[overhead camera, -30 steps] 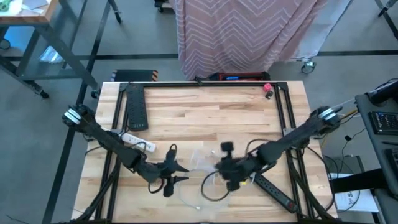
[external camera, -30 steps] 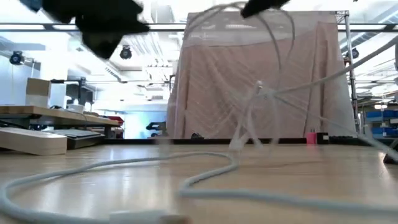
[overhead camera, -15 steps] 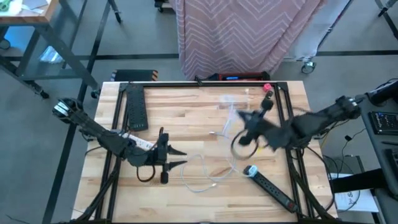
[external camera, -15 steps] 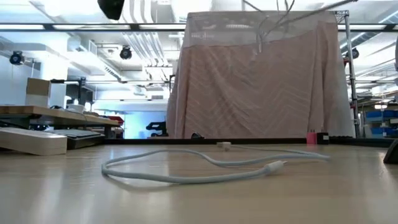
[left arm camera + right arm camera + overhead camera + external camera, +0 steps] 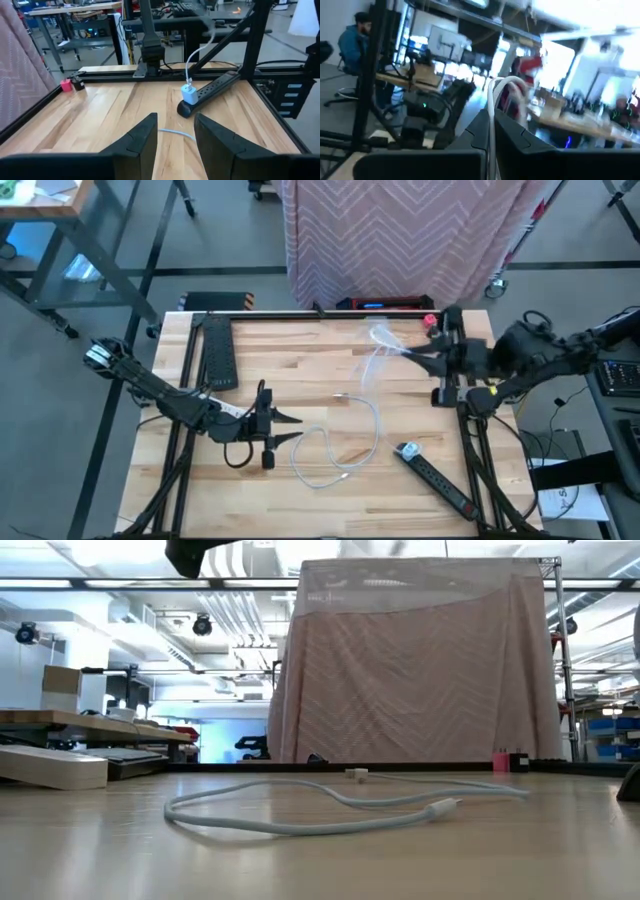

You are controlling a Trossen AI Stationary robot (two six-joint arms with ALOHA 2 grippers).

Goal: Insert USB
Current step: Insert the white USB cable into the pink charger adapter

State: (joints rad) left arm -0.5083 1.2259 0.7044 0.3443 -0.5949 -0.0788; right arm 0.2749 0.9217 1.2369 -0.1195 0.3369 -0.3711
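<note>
A loose white USB cable (image 5: 372,425) lies in a slack curve on the middle of the wooden table, both plug ends flat on the wood (image 5: 357,774). My left gripper (image 5: 292,430) hovers to its left, open, with nothing between the fingers (image 5: 175,120). My right gripper (image 5: 405,352) is raised high over the far right of the table and is shut on a second thin white cable (image 5: 378,340). That cable (image 5: 192,60) rises from a white-and-blue charger (image 5: 189,93) plugged into the end of a black power strip (image 5: 440,480). My right gripper pinches the thin white cable between its two fingers. The cable comes out from between the fingertips (image 5: 493,107) and bows away in a loop. The fingers are about level and point toward the table's left, well clear of the wood. The part of the cable held is blurred.
A black power strip (image 5: 218,350) lies at the far left and a white power strip (image 5: 222,410) sits under my left arm. A small pink object (image 5: 430,321) stands at the far right corner. A cloth-draped cart (image 5: 400,230) is beyond the far edge. A person (image 5: 357,40) sits in the room.
My right gripper has swung up from near the table's middle toward the far right corner, tipping from pointing down to about level, and has stayed shut on its white cable. My left gripper has risen and moved a little toward the table's far edge. The loose cable, partly lifted before, has fallen flat.
</note>
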